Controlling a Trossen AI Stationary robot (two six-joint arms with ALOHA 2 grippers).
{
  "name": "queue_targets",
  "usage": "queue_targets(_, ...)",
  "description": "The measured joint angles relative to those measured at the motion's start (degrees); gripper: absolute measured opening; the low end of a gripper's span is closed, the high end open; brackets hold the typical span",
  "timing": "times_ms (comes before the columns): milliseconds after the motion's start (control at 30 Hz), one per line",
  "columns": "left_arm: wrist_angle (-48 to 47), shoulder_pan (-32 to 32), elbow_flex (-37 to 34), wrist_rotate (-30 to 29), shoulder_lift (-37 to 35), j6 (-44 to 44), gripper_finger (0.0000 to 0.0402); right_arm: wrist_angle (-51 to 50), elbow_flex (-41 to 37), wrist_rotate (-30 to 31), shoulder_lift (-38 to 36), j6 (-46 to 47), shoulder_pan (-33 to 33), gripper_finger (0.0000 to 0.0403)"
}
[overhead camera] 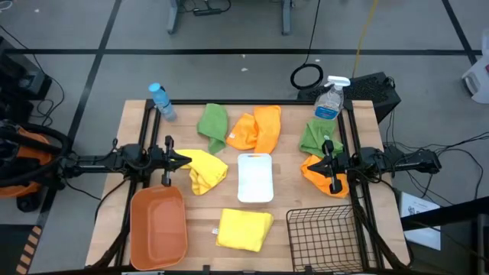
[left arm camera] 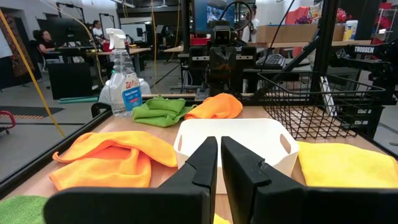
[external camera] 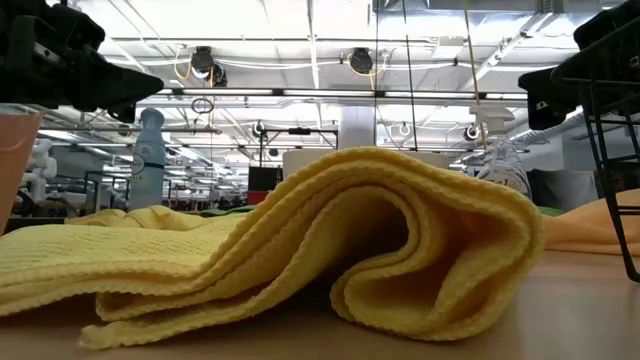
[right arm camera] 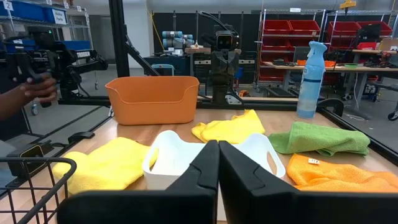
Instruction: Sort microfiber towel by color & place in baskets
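Wooden surface [overhead camera: 294, 172] strewn with towels, in an open workshop.
Both closed, gripping nothing: left end effector [overhead camera: 186, 160] at left edge, right end effector [overhead camera: 325, 161] at right edge; grey floor [overhead camera: 244, 72] beyond.

From my remote station I saw a wooden tabletop [overhead camera: 294, 215] standing on a grey floor [overhead camera: 229, 76] marked with dark lines. A clear spray bottle [overhead camera: 329, 100] with a white trigger head stood at the far right corner of the tabletop, and a blue bottle [overhead camera: 162, 101] stood near the far left corner. A coiled black cable [overhead camera: 307, 76] lay on the floor beyond the table, beside a black keyboard-like object [overhead camera: 372, 89]. In the right wrist view, red storage bins [right arm camera: 283, 48] lined shelving in the background, and a person's hand [right arm camera: 37, 91] showed at the edge. In the left wrist view, a seated person [left arm camera: 45, 41] was at a distant desk.
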Motion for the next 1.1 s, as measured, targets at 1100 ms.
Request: queue_targets(1100,-21.91,0.00,41.85,-3.00,13.58,0.11,0.0003,0.36,0.00,0.05,0.00,9.49,0.00,0.0000)
